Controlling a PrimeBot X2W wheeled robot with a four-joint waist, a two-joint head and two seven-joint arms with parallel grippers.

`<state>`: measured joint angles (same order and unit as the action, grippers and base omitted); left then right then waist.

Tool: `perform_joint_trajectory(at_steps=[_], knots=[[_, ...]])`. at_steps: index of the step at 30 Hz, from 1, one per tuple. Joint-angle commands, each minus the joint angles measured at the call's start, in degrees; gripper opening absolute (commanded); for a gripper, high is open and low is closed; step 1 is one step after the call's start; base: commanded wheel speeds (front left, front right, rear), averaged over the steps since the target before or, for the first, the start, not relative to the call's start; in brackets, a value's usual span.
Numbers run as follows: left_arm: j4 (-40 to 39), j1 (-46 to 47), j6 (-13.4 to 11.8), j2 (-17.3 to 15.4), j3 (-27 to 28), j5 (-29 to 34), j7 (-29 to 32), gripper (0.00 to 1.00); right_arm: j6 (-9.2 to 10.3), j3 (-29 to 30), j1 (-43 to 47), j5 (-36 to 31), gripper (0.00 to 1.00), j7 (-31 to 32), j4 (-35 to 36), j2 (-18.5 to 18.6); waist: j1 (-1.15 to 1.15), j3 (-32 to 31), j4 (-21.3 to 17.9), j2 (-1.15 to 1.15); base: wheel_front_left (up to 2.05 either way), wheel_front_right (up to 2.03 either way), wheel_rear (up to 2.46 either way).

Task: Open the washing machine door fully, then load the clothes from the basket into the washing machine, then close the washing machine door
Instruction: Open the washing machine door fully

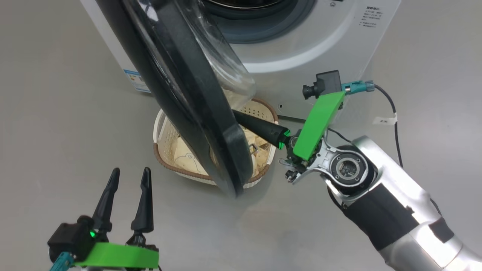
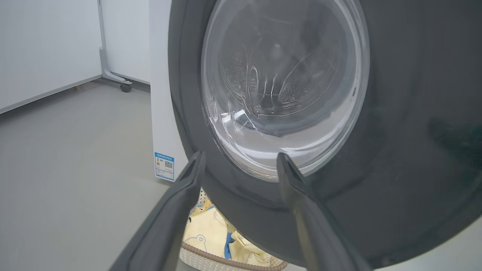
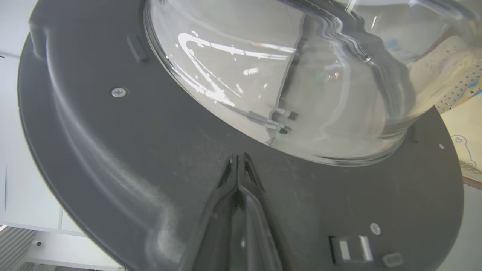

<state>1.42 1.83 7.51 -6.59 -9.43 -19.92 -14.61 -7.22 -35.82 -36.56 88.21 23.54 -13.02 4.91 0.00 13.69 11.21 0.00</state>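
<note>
The washing machine door (image 1: pixel 196 94) stands partly open, edge-on across the basket (image 1: pixel 161 130). My right gripper (image 1: pixel 238 116) is shut, and its joined tips (image 3: pixel 238 157) press on the door's dark inner ring (image 3: pixel 150 158) just below the bulging glass (image 3: pixel 282 75). Low at the left, my left gripper (image 1: pixel 130 173) is open and holds nothing. In the left wrist view it (image 2: pixel 241 160) faces the door's outer face (image 2: pixel 395 131) without touching it. Cream-yellow clothes (image 1: pixel 186 158) (image 2: pixel 207 229) lie in the basket (image 2: pixel 226 260) below the door. The washing machine (image 1: pixel 312 49) shows its grey mouth (image 1: pixel 263 28).
The grey floor (image 1: pixel 56 113) spreads wide to the left of the machine. A wheeled stand leg (image 2: pixel 113 77) and a white wall (image 2: pixel 45 49) lie behind the machine's side. A cable (image 1: pixel 393 113) loops from my right wrist camera. The door latch (image 3: pixel 350 248) sits near my right fingers.
</note>
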Motion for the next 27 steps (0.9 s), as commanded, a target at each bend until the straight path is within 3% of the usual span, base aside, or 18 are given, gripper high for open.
perform_joint_trajectory(at_steps=[1, 10, 27], knots=[[-1.54, 0.34, -0.02, -0.93, 1.90, -0.35, -0.39, 1.00, -0.26, -1.44, 0.13, 0.50, 0.00, -1.16, 2.50, -1.78, 0.00, -0.64, 0.26, 0.00, 0.00, 0.00, 0.00], [-1.30, -0.37, -0.02, -0.52, 1.77, -0.43, -0.39, 1.00, -0.26, -7.88, 0.97, 3.22, 0.00, -5.29, 3.11, -2.00, 0.00, -2.52, 0.78, 0.00, 0.00, 0.00, 0.00], [-0.97, -0.62, -0.02, -0.20, 1.40, -0.65, -0.39, 1.00, -0.26, -14.55, -0.16, 7.38, 0.00, -10.39, 2.29, -2.02, 0.00, -4.44, 1.24, 0.00, 0.00, 0.00, 0.00]])
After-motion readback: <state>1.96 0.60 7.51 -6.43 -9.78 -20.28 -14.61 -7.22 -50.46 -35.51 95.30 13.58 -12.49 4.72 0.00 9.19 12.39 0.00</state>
